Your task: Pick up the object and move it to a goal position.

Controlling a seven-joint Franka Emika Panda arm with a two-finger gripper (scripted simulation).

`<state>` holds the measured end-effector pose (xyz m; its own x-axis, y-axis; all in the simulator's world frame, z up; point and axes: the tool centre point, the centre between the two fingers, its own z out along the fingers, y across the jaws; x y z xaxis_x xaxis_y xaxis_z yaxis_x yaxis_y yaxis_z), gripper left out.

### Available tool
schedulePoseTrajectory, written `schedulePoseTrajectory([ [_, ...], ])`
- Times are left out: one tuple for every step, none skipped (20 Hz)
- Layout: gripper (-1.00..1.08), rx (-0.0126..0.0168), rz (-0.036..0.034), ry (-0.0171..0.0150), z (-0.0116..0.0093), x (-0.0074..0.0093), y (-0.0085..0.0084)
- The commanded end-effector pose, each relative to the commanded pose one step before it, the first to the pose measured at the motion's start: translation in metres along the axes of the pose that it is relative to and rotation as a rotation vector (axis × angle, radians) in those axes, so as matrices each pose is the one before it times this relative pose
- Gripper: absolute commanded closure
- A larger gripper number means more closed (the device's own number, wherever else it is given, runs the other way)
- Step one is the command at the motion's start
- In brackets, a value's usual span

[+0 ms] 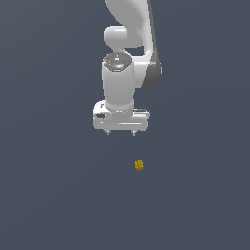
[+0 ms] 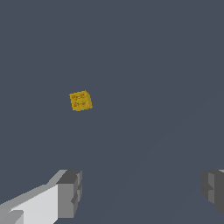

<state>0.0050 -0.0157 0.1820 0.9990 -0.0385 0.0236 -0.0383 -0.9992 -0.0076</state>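
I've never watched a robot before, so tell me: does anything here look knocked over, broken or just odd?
Nothing stands out. The small yellow block sits alone on the plain grey floor, intact. The gripper hangs above it, open and empty, a little off to the exterior view's left.

Object (image 1: 139,165) is a tiny yellow-gold lump, roughly cube-shaped, faces uneven with darker orange-brown mottling; the wrist view (image 2: 80,100) shows a squarish top face rotated slightly off the picture's axes. It sits alone on the flat dark grey-blue surface, nothing touching it, resting on one face and not visibly tipped. In the exterior view it lies a little below centre and slightly toward the exterior view's right; too small there to make out surface detail.
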Motion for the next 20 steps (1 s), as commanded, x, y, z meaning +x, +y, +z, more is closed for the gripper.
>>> schedulePoseTrajectory([
  [-0.92,0.0,0.0,0.0,0.0,0.0,0.00001],
  [-0.92,-0.00034,-0.00114,-0.0001,0.00011,-0.00003,-0.0001],
  [-0.92,-0.00098,-0.00344,-0.00032,0.00035,-0.00007,-0.00034],
  [-0.92,-0.00163,-0.00569,-0.00053,0.00058,-0.00012,-0.00058],
  [-0.92,-0.00224,-0.00782,-0.00074,0.00079,-0.00017,-0.00075],
  [-0.92,-0.00287,-0.01003,-0.00095,0.00101,-0.00022,-0.00099],
  [-0.92,-0.00322,-0.01128,-0.00108,0.00112,-0.00024,-0.0011],
  [-0.92,-0.00266,-0.0093,-0.0009,0.0009,-0.00021,-0.00091],
  [-0.92,-0.002,-0.00696,-0.00068,0.00066,-0.00016,-0.00068],
  [-0.92,-0.00132,-0.00458,-0.00045,0.00042,-0.00012,-0.00041],
  [-0.92,-0.00067,-0.00229,-0.00022,0.0002,-0.00008,-0.00021],
  [-0.92,0.0,0.0,0.0,-0.00002,-0.00002,-0.00001],
  [-0.92,0.0006,0.00209,0.00021,-0.00018,0.00007,0.0002],
  [-0.92,0.00033,0.00091,0.00009,0.00003,0.00019,-0.00001],
  [-0.92,-0.00004,-0.00069,-0.00007,0.00038,0.00043,-0.00019],
  [-0.92,-0.00019,-0.00193,-0.00019,0.00071,0.00074,-0.00065],
  [-0.92,-0.00019,-0.00227,-0.00023,0.00099,0.00106,-0.00072],
  [-0.92,-0.00016,-0.00274,-0.00028,0.00127,0.00138,-0.00095],
  [-0.92,-0.00014,-0.00329,-0.00033,0.00156,0.00169,-0.00121],
  [-0.92,-0.00012,-0.00376,-0.00038,0.00186,0.002,-0.0014],
])
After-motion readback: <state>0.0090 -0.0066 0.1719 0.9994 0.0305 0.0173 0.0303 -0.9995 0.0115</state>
